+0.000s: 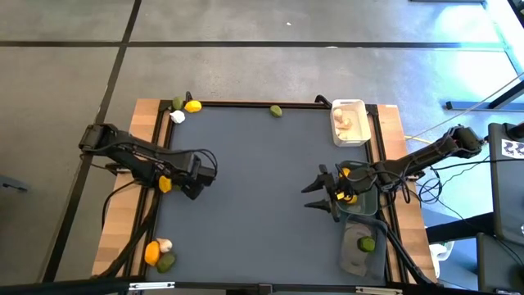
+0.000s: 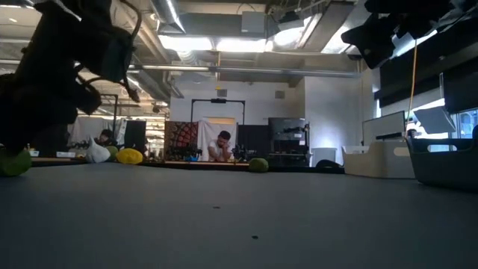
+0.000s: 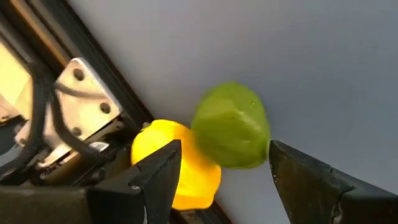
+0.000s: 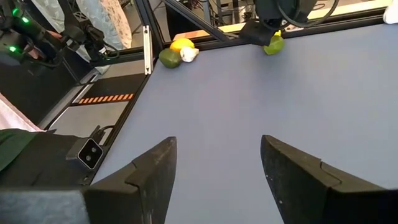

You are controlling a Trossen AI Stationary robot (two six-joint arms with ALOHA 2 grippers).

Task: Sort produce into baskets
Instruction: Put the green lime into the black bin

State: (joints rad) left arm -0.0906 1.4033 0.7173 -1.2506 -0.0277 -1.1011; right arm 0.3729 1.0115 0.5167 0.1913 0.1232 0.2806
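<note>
We saw the left gripper [image 1: 196,182] at the left edge of the dark mat [image 1: 262,188], its fingers [image 3: 158,177] spread wide around a green lime [image 3: 231,126] that sat between them; whether the fingers actually pressed on it we could not tell. A yellow lemon [image 3: 176,163] lay against the lime, right by the mat's frame.

The right gripper [image 1: 315,197] hung above the mat's right side, jaws open and empty.

Just inside the mat's right edge stood three baskets in a row: a white basket [image 1: 348,123] holding pale garlic bulbs, a dark basket [image 1: 366,201] mostly hidden under the right arm, and a grey basket [image 1: 354,256] with one lime in it.

At the mat's near left corner lay a lemon, a garlic bulb and a lime together [image 1: 160,252]. Another such trio [image 1: 183,110] lay at its far left corner, and a lone lime [image 1: 277,111] sat on the mat's far edge.
</note>
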